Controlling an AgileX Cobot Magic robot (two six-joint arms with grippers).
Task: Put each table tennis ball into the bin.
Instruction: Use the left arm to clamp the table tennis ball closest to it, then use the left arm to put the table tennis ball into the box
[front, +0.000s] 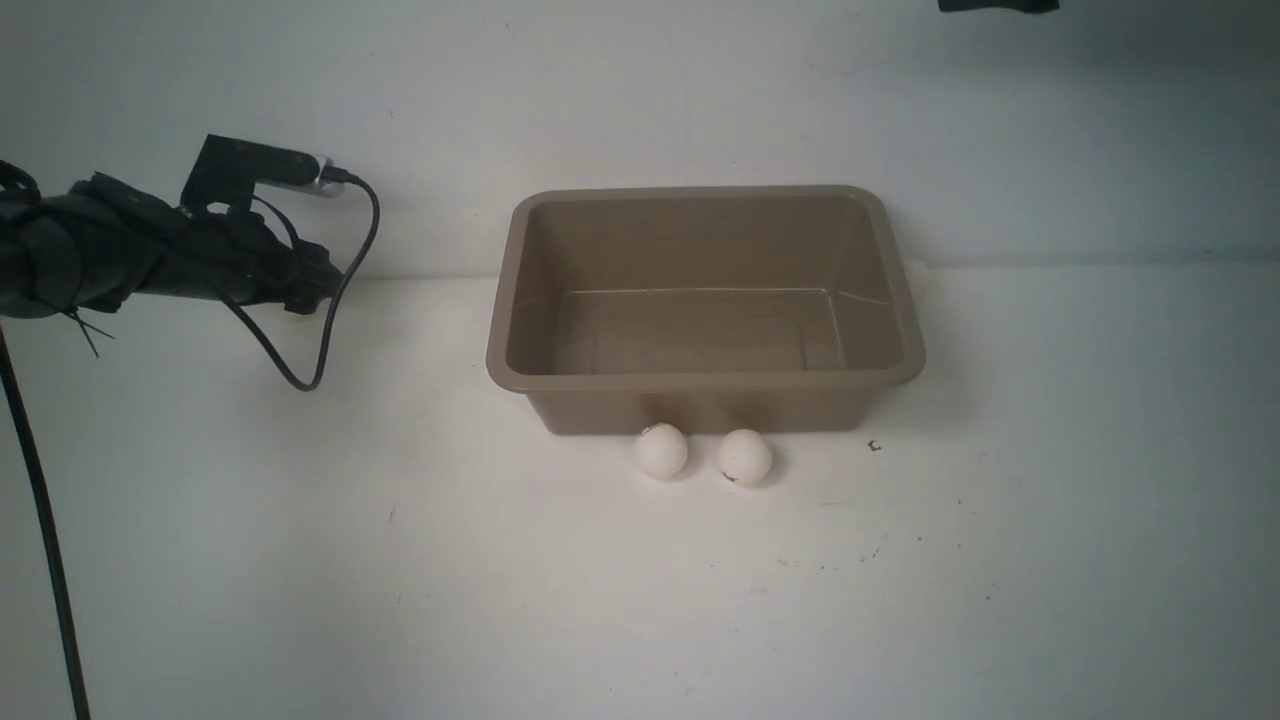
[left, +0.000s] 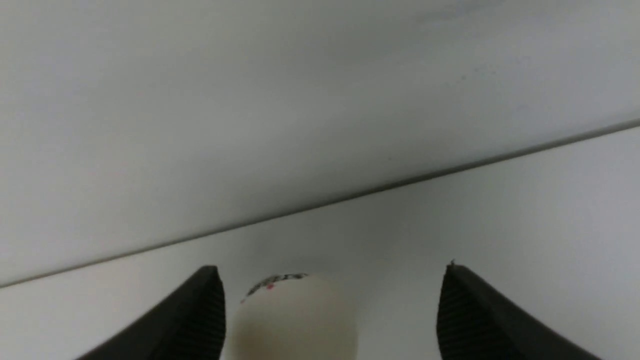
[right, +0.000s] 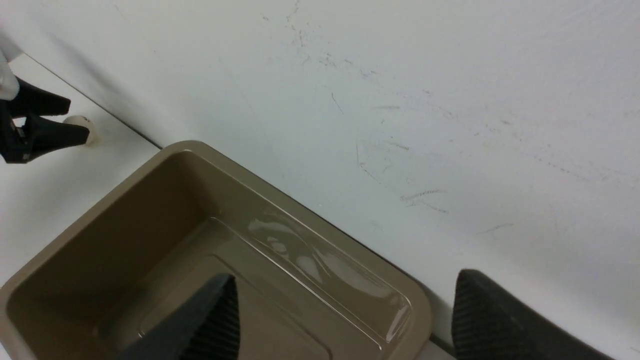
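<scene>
We see a left ball (front: 661, 451) and a right ball (front: 745, 457), both white table tennis balls with small dark marks. They rest side by side on a white table (front: 400, 580) with a small gap between them. Both lie outside the bin (front: 700, 381), right at the foot of its near wall; we cannot tell whether they touch it. The bin is a taupe rectangular tub with a flared rim, standing upright at the back of the table, its far side close to a white wall (front: 700, 90). A third ball (left: 295, 320), printed with a dark logo and a red dot, lies on the table well to the left of the bin, near where table meets wall. It sits between the two black ribbed fingers of the left gripper (left: 333, 280), whose jaws stand wide apart and do not clamp it: one finger is just beside the ball, the other well clear. A black cable (front: 300, 375) loops down from the left arm (front: 120, 260). The right gripper (right: 345, 320) hovers above the bin's far right corner, close to the wall, its fingers spread wide and gripping nothing. In the front view only a dark sliver of the right arm (front: 998, 5) shows at the top edge.
</scene>
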